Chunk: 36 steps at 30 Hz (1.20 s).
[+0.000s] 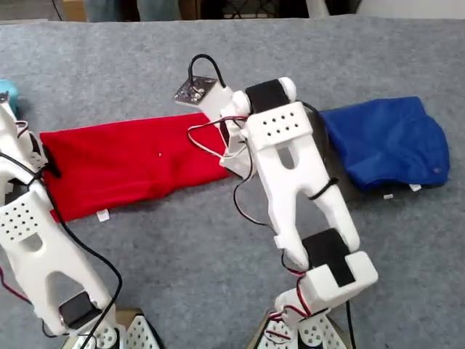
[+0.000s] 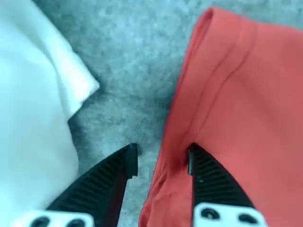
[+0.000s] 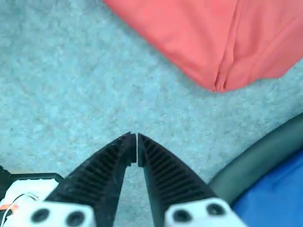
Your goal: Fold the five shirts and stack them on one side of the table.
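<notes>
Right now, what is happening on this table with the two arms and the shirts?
A red shirt lies as a long band on the grey table. The left tool is open over one end of it, beside a white shirt. The right tool is shut and empty above bare table near the other end. A blue shirt lies folded farther off.

Spread shirt [image 1: 123, 163] left of folded shirt [image 1: 389, 142] (apart)

red shirt [image 1: 123, 163]: 1 | blue shirt [image 1: 389, 142]: 1 | pale shirt [image 2: 28, 118]: 1 | arms [image 1: 298, 167]: 2
</notes>
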Each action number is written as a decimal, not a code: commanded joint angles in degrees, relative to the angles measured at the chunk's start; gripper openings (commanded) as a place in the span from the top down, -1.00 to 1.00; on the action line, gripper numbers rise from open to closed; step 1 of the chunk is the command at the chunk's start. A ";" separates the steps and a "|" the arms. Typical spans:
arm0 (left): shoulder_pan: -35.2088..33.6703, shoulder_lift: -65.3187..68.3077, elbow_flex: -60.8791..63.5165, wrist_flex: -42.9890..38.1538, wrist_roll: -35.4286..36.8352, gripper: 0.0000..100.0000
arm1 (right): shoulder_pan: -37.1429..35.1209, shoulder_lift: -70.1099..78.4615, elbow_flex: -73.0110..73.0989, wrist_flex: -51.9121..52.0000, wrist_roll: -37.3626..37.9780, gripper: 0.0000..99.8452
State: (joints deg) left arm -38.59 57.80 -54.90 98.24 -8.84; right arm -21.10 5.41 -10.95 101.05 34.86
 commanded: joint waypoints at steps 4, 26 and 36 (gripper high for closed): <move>-0.57 5.54 -5.85 0.62 -0.18 0.61 | 0.18 -2.95 0.22 -0.26 0.44 0.97; 3.65 5.36 -0.31 2.64 -3.69 0.87 | 0.18 -3.30 0.04 -0.62 0.44 0.97; 4.44 5.71 -0.66 2.55 -4.04 0.94 | 0.26 -4.70 -0.04 -0.53 0.44 0.97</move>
State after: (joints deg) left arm -34.02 63.08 -56.40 100.35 -12.35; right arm -21.10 4.44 -10.68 100.79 34.86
